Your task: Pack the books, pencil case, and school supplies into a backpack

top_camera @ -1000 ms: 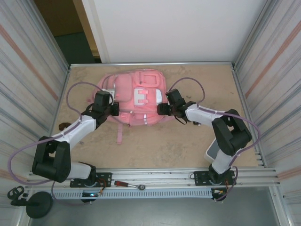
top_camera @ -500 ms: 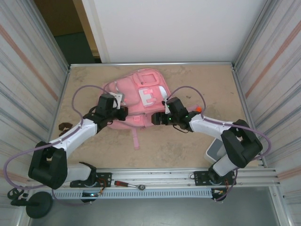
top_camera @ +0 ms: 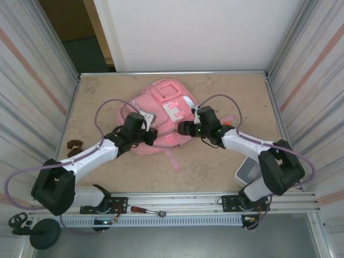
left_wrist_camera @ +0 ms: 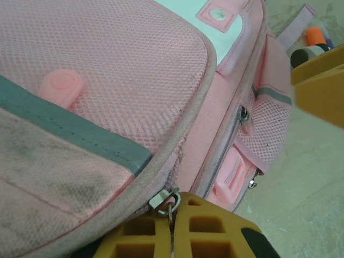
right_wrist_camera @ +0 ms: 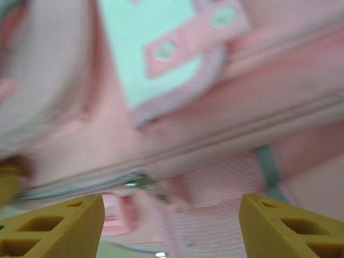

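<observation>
Backpack [top_camera: 161,115] lying flat in the middle of the desk [top_camera: 107,88], both arms crowding its near edge

Left gripper [left_wrist_camera: 173,215] is clamping tight on the little metal zip pull [left_wrist_camera: 164,198] at the near corner. Right gripper [right_wrist_camera: 172,226] is hovering over the zipper with jaws spread, gripping nothing. I'm guessing it's going to be light and floppy, all mesh and soft fabric that's bunching and sliding instead of staying put, so tugging the zip tab while pinning a seam is looking like the way to go.
</observation>
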You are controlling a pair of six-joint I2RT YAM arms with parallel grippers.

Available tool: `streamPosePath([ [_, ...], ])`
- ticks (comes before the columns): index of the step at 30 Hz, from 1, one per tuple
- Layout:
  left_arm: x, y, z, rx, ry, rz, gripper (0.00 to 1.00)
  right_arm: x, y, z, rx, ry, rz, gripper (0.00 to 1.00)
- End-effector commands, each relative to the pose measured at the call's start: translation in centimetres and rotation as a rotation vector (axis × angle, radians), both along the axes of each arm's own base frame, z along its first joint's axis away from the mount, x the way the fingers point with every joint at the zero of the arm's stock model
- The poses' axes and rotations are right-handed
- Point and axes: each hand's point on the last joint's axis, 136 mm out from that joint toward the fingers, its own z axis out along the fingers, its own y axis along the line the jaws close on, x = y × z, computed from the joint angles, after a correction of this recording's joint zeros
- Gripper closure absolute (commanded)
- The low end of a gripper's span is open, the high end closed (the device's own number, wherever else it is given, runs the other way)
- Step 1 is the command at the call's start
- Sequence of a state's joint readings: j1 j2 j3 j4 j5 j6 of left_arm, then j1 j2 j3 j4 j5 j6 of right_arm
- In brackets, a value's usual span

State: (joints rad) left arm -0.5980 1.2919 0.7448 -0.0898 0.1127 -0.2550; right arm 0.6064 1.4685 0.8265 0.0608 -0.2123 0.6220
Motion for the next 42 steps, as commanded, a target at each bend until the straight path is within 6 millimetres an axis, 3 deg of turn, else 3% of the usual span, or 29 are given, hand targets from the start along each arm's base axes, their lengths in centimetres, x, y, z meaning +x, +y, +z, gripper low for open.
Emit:
streamPosePath([
  [1, -0.8, -0.9, 0.6, -0.010, -0.051, -0.073, 1.00, -1.3, 2.7, 3.3, 0.160, 0.016, 0.033, 0.35],
  [4, -1.0, -0.9, 0.6, -0.012, -0.066, -0.081, 1.00, -1.1, 4.4, 4.3, 0.206, 0.037, 0.022, 0.37],
  [9, -1.3, -1.1, 0.7, -0.018, -0.077, -0.085, 1.00, 0.8, 6.1, 3.5, 0.290, 0.149, -0.058, 0.41],
  [16, -1.6, -1.2, 0.8, 0.006, -0.097, -0.096, 1.00, 2.7, 9.7, 2.9, 0.339, 0.233, 0.000, 0.43],
  [20, -1.8, -1.0, 0.7, 0.010, -0.099, -0.094, 1.00, 3.4, 10.5, 1.6, 0.323, 0.262, -0.009, 0.54],
  [24, -2.0, -0.4, 0.3, 0.028, -0.092, -0.070, 1.00, 3.9, 8.9, -0.1, 0.271, 0.274, -0.061, 0.75],
  [31, -1.7, 2.5, -1.1, 0.169, -0.084, 0.018, 1.00, 4.2, 5.7, -0.4, 0.191, 0.243, -0.071, 1.00],
  [35, -1.3, 3.9, -1.4, 0.246, -0.089, 0.062, 1.00, 4.1, 4.4, 0.1, 0.131, 0.213, -0.017, 1.00],
  [42, -1.0, 4.6, -1.1, 0.286, -0.097, 0.088, 1.00, 4.5, 2.3, 0.6, 0.063, 0.222, 0.088, 1.00],
])
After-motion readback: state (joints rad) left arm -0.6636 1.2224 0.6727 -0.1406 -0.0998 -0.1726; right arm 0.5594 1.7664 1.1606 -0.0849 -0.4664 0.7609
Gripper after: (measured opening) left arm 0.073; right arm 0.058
